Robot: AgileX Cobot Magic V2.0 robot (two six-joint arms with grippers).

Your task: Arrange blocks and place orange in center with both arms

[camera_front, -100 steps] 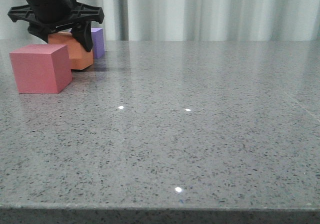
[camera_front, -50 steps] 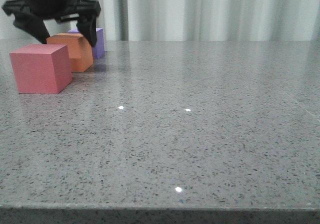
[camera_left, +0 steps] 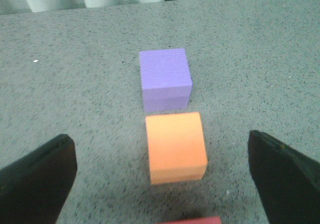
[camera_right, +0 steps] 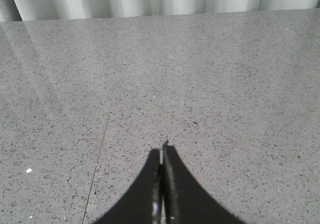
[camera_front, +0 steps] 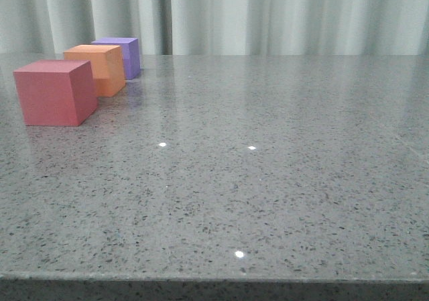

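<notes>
Left gripper (camera_left: pixel 162 181) wide open above orange cube (camera_left: pixel 176 146), right gripper (camera_right: pixel 162 184) closed over table (camera_right: pixel 225 84).

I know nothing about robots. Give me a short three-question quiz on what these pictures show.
1. True or false: the orange cube sits between the pinkish-red cube and the purple cube.
2. Multiple choice: the left gripper is A) shut on the orange cube, B) open above the table with nothing held, C) shut on the purple cube.
3. Fill in: the fingers of the right gripper are pressed ____.

Key: 1 true. 2 B. 3 together.
</notes>
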